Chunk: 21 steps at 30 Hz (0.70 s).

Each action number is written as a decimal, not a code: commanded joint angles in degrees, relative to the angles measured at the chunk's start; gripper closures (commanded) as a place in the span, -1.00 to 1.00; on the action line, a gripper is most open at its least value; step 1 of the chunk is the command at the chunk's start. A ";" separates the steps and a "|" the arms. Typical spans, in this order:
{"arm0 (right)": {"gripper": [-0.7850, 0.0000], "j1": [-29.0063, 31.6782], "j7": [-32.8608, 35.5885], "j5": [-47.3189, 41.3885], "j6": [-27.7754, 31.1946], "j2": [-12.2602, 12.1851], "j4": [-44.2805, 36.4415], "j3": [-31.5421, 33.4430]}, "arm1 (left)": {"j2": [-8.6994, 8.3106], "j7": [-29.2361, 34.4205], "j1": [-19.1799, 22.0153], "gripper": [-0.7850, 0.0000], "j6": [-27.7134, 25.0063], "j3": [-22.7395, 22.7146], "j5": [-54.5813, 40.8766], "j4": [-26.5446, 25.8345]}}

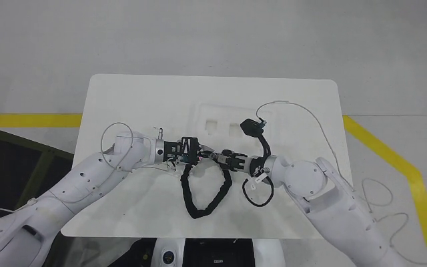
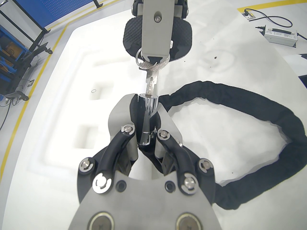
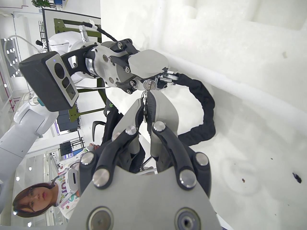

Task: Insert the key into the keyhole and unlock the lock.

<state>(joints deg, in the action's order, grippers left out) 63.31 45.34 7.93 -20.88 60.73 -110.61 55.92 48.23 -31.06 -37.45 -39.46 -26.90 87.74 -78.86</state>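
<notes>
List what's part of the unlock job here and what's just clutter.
Job: key, held by right gripper; chrome lock cylinder, clamped in left gripper; black-sleeved chain attached to it.
Lying about: white foam tray; white cable on the table; power adapter off it.

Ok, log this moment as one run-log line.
left gripper: shut on lock cylinder | right gripper: shut on key | key: tip at keyhole, blade mostly out | chain: looped on table | insertion: not complete
</notes>
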 commanded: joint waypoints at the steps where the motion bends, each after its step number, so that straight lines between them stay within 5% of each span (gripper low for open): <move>1: 0.64 -0.11 -0.19 -0.20 -0.03 0.08 0.21 0.03 | 0.00 0.00 0.00 1.00 0.00 0.00 0.00 0.00; 2: 0.15 -0.14 -0.24 -0.34 0.08 0.11 0.29 0.08 | 0.00 0.00 0.00 1.00 0.00 0.00 0.00 0.00; 3: -1.00 -0.14 -0.10 -0.61 0.30 0.14 0.35 0.11 | 0.00 0.00 0.00 1.00 0.00 0.00 0.00 0.00; 11: -1.00 1.36 2.43 -1.53 3.30 -0.29 -1.58 2.18 | 0.00 0.00 0.00 1.00 0.00 0.00 0.00 0.00; 21: -1.00 3.53 7.61 1.00 18.13 -1.70 -1.80 6.86 | 0.04 1.22 -0.57 1.00 -0.16 -0.32 -0.10 -0.84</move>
<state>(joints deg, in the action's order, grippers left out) 66.86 52.45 8.59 -4.80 59.13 -112.45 62.55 48.26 -30.38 -37.84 -39.27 -27.07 87.65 -79.34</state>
